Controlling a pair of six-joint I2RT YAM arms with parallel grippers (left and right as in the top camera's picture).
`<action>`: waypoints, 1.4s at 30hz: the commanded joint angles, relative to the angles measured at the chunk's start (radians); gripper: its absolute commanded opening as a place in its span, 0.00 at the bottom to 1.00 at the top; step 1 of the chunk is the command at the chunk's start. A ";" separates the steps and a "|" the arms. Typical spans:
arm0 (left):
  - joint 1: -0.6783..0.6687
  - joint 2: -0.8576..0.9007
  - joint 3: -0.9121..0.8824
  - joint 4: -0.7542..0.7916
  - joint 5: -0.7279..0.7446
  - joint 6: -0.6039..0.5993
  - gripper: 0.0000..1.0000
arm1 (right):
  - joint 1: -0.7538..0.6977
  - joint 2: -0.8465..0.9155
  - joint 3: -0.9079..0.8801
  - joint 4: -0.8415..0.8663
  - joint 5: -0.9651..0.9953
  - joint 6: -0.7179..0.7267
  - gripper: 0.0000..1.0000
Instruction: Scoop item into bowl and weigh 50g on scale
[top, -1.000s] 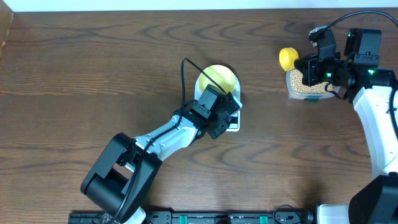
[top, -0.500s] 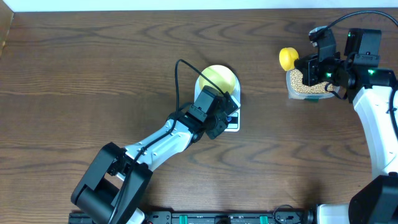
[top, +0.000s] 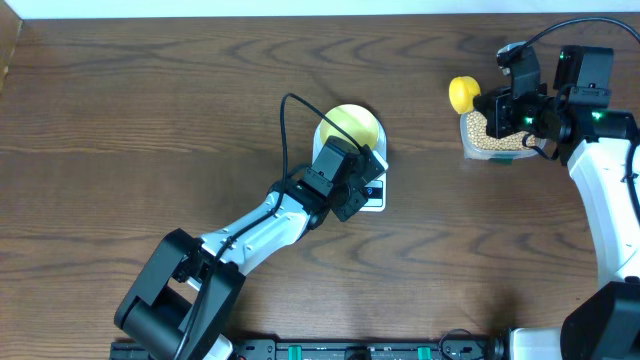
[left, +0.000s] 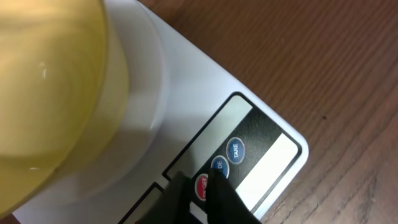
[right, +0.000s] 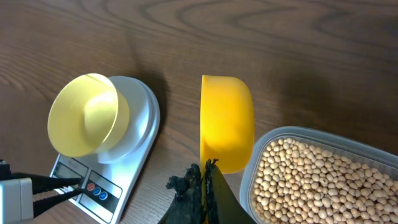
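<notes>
The left arm (top: 262, 222) has stretched out toward the scale (top: 376, 197).

Robotics lab bench: left arm (top: 258, 226) and right arm (top: 605, 195) stand at a wood-grain table (top: 120, 120), black equipment rail (top: 330, 351) along its near edge, loose cable (top: 286, 130), white scale (top: 376, 198) on top.

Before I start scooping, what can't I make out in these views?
Reading on the scale: overhead, the left gripper covers the display; left wrist, no digits legible; right wrist, too small.
Which of the buttons is touched, if any: left wrist, the fingertips hide it.
Contents of the scoop: right wrist sees only its outside; overhead, too small.
</notes>
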 joint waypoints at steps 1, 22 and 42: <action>-0.001 -0.023 -0.007 0.000 -0.008 -0.032 0.17 | 0.004 -0.018 0.019 0.002 0.028 -0.013 0.01; 0.014 -0.026 -0.007 0.035 -0.009 -0.040 0.73 | 0.003 -0.018 0.019 0.010 0.073 -0.014 0.01; 0.014 0.015 -0.008 0.036 -0.008 -0.035 0.08 | 0.003 -0.018 0.019 0.006 0.072 -0.013 0.01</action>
